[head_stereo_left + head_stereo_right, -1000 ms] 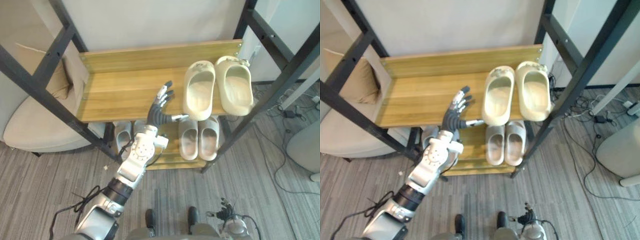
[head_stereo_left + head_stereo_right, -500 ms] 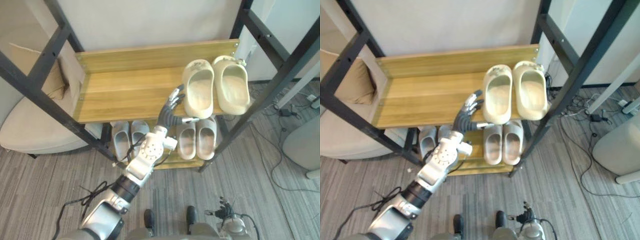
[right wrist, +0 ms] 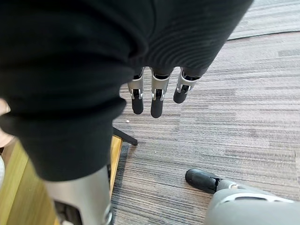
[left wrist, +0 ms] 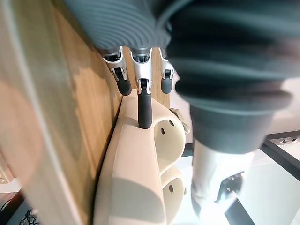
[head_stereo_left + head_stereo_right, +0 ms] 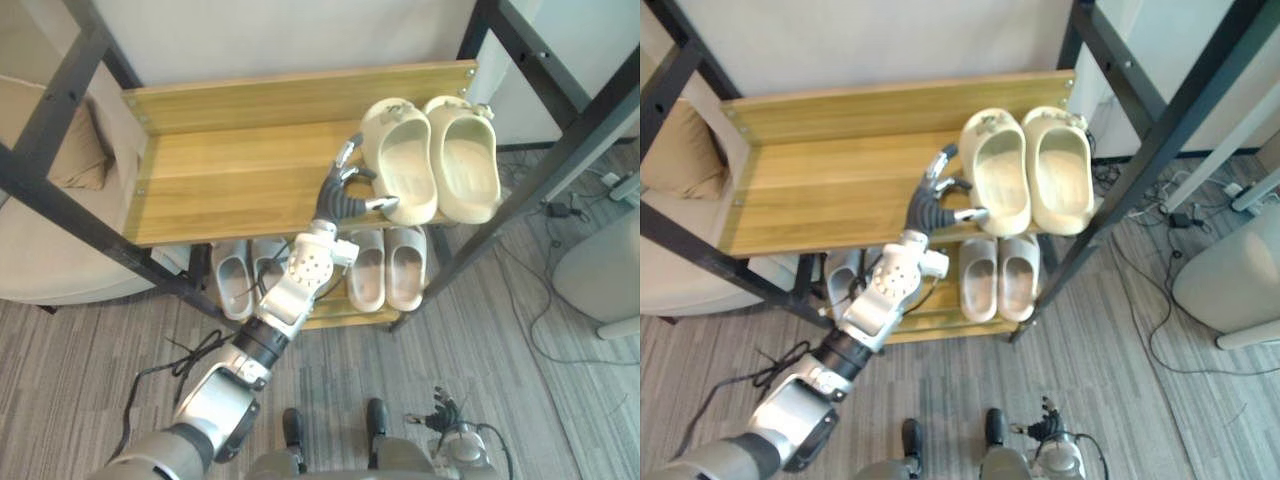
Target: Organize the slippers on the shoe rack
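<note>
R hand (image 3: 157, 101) is hanging low over the floor (image 3: 225, 117), fingers slack, empty. L hand (image 5: 335, 200) is hovering at the top shelf (image 5: 230, 170), fingers fairly wide. Its fingertips (image 4: 145, 115) are touching the side wall of the left cream slipper (image 5: 400, 170), which is lying just to its right, long axis front-to-back; thumb (image 5: 385, 203) is prob. sitting at the heel, not clamping.

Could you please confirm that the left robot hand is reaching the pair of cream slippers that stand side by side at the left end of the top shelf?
Not quite. The cream slippers stand side by side at the right end of the top shelf, not the left end, as the left eye view shows. The left robot hand is indeed at them, its fingers against the side of the nearer slipper.
</note>
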`<state>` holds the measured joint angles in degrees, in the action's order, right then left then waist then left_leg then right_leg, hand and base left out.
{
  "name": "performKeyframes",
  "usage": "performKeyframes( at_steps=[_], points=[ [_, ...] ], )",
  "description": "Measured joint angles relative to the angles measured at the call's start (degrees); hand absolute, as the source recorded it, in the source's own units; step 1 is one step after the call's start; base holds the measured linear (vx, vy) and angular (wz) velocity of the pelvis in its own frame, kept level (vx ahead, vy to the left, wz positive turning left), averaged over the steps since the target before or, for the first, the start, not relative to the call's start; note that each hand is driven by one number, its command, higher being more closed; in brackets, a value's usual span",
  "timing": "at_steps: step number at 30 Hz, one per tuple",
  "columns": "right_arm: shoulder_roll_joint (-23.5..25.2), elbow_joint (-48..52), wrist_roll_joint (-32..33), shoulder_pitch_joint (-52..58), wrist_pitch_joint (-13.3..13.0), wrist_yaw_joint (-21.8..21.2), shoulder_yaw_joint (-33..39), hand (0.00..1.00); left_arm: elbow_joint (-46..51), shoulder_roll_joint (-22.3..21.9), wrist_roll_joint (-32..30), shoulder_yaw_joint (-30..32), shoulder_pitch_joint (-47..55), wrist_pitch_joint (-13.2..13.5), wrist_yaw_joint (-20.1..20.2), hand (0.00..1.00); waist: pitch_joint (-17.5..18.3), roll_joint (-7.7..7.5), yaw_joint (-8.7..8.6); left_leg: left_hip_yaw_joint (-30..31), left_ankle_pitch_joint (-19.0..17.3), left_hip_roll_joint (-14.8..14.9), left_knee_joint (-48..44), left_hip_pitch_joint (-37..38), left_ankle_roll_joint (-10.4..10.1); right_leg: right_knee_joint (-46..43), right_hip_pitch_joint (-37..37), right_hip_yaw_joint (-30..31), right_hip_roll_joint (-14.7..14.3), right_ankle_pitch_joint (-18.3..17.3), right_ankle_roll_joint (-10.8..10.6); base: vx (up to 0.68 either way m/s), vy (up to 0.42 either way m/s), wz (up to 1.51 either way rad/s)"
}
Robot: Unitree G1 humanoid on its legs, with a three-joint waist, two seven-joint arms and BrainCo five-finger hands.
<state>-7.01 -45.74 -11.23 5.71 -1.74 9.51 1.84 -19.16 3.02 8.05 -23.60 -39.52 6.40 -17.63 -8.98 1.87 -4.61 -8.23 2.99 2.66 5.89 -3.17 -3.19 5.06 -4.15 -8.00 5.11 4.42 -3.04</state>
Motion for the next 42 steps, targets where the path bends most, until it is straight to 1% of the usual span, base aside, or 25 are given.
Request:
performKeyframes(
  at_steps=[9, 14, 16, 19, 23, 24, 26, 28, 30, 33, 34, 37, 38, 39, 42],
  points=[
    [0.32, -0.04, 0.01, -0.14, 0.00, 0.00, 0.22, 0.00, 0.89, 0.78, -0.02, 2.31, 0.36, -0.46, 0.43, 0.00, 0.01, 0.01, -0.01, -0.26, 0.03, -0.10, 0.00, 0.54, 0.04, 0.01, 0.40, -0.36, -0.03, 0.24, 0.00, 0.00, 0.000, -0.01],
    [0.38, -0.32, 0.01, -0.26, 0.01, -0.22, 0.14, 0.00, 9.74, 2.84, 1.13, 3.50, 5.80, -0.35, 0.59, 0.00, 0.02, 0.04, 0.01, 0.94, 0.05, -0.11, 0.02, 1.48, 0.06, 0.02, 1.85, -1.45, -0.02, 0.04, -0.15, -0.01, -0.006, 0.11],
    [0.32, -0.94, 0.01, -0.48, 0.02, -0.61, -0.06, 0.00, 13.79, 4.28, 2.00, 4.01, 8.30, 0.54, 1.67, 0.00, 0.02, 0.04, 0.47, 1.49, 0.18, -0.20, 0.02, 1.50, 0.20, 0.02, 2.19, -2.17, 0.08, 0.02, -0.18, -0.02, 0.000, 0.15],
    [0.31, -2.67, 0.01, -1.40, 0.05, -1.05, -0.41, 0.00, 18.60, 5.40, 3.51, 4.01, 11.66, 0.76, 2.69, 0.00, 0.02, 0.04, 0.59, 2.73, 0.32, -0.44, 0.03, 1.58, 0.37, 0.03, 2.89, -3.41, 0.32, -0.16, -0.34, -0.01, 0.008, 0.19],
    [-0.02, -3.26, 0.00, -1.37, 0.03, -1.74, -1.19, 0.00, 23.89, 5.33, 5.82, 3.64, 15.57, 1.68, 4.21, 0.00, 0.13, 0.07, 1.64, 4.07, 0.35, -0.73, 0.02, 1.75, 0.41, 0.02, 3.69, -4.04, 0.78, -0.34, -0.49, 0.00, 0.025, 0.17],
    [-0.30, -3.51, 0.01, -1.45, 0.00, -1.77, -1.96, 0.00, 26.63, 5.38, 7.15, 3.08, 17.10, 2.03, 4.62, 0.00, 0.15, 0.05, 1.96, 4.17, 0.35, -0.84, 0.02, 1.67, 0.42, 0.01, 3.71, -4.11, 0.88, -0.35, -0.51, 0.00, 0.026, 0.08],
    [-0.43, -4.42, 0.00, -1.74, -0.02, -1.82, -2.19, 0.00, 29.77, 5.45, 9.16, 1.80, 19.33, 2.52, 6.04, 0.00, 0.46, 0.07, 2.37, 4.38, 0.36, -1.02, 0.01, 1.60, 0.44, 0.01, 3.73, -4.16, 1.01, -0.39, -0.57, 0.00, 0.018, 0.07],
    [-0.45, -5.49, -0.02, -1.92, 0.03, -1.83, -2.32, 0.00, 31.93, 5.42, 10.72, 0.47, 22.08, 2.87, 7.87, 0.00, 1.60, 0.17, 2.54, 5.00, 0.49, -1.24, 0.01, 1.38, 0.64, 0.00, 3.77, -4.42, 1.19, -0.55, -0.77, 0.02, 0.012, 0.12],
    [-0.38, -6.47, -0.04, -2.24, 0.03, -1.86, -2.77, 0.00, 33.94, 6.16, 12.82, -0.88, 26.74, 2.93, 10.44, 0.00, 2.20, 0.30, 2.67, 5.69, 0.49, -1.53, 0.01, 2.34, 0.68, 0.00, 4.95, -5.44, 1.24, -0.95, -0.96, 0.03, 0.004, 0.15],
    [-0.38, -7.40, -0.06, -2.38, 0.05, -1.90, -3.42, 0.00, 34.08, 7.37, 14.86, -1.39, 31.11, 2.91, 12.53, 0.00, 3.00, 0.43, 3.22, 5.90, 0.49, -1.56, 0.02, 2.50, 0.68, 0.01, 5.39, -5.93, 1.23, -1.19, -0.91, 0.00, 0.002, 0.10],
    [-0.39, -7.53, -0.06, -2.37, 0.05, -1.92, -4.31, 0.00, 34.10, 7.67, 15.96, -1.20, 34.21, 2.89, 13.45, 0.00, 3.15, 0.46, 3.79, 5.91, 0.49, -1.49, 0.02, 2.54, 0.68, 0.01, 5.40, -6.02, 1.18, -1.22, -0.88, 0.00, 0.000, 0.00],
    [-0.20, -7.87, -0.11, -2.34, 0.06, -2.08, -4.39, 0.00, 33.99, 7.68, 17.19, -1.15, 42.00, 2.51, 16.00, 0.00, 3.16, 0.43, 4.39, 6.57, 0.49, -1.48, 0.03, 2.53, 0.68, 0.01, 5.60, -6.63, 1.17, -1.58, -0.80, -0.01, -0.006, 0.05],
    [-0.20, -7.97, -0.11, -2.35, 0.06, -2.08, -4.38, 0.00, 33.90, 7.68, 17.51, -1.13, 42.99, 2.35, 16.45, 0.00, 3.16, 0.43, 4.48, 6.68, 0.49, -1.49, 0.03, 2.54, 0.68, 0.01, 5.71, -6.78, 1.17, -1.62, -0.82, -0.01, -0.006, 0.18],
    [-0.20, -8.18, -0.11, -2.35, 0.06, -2.08, -4.38, 0.00, 33.08, 7.69, 18.10, -1.08, 45.46, 1.97, 17.64, 0.00, 3.17, 0.41, 4.67, 7.02, 0.49, -1.53, 0.03, 2.72, 0.68, 0.01, 6.21, -7.12, 1.17, -1.82, -0.86, -0.01, -0.002, 0.18],
    [-0.01, -9.73, -0.20, -2.36, 0.14, -2.13, -4.40, 0.00, 28.36, 7.52, 18.05, -0.44, 51.04, 1.61, 19.18, 0.00, 4.37, 0.07, 5.43, 7.17, 0.48, -1.55, 0.05, 2.95, 0.67, 0.01, 6.49, -7.17, 1.17, -2.04, -0.92, 0.00, 0.000, 0.04]
  ],
)
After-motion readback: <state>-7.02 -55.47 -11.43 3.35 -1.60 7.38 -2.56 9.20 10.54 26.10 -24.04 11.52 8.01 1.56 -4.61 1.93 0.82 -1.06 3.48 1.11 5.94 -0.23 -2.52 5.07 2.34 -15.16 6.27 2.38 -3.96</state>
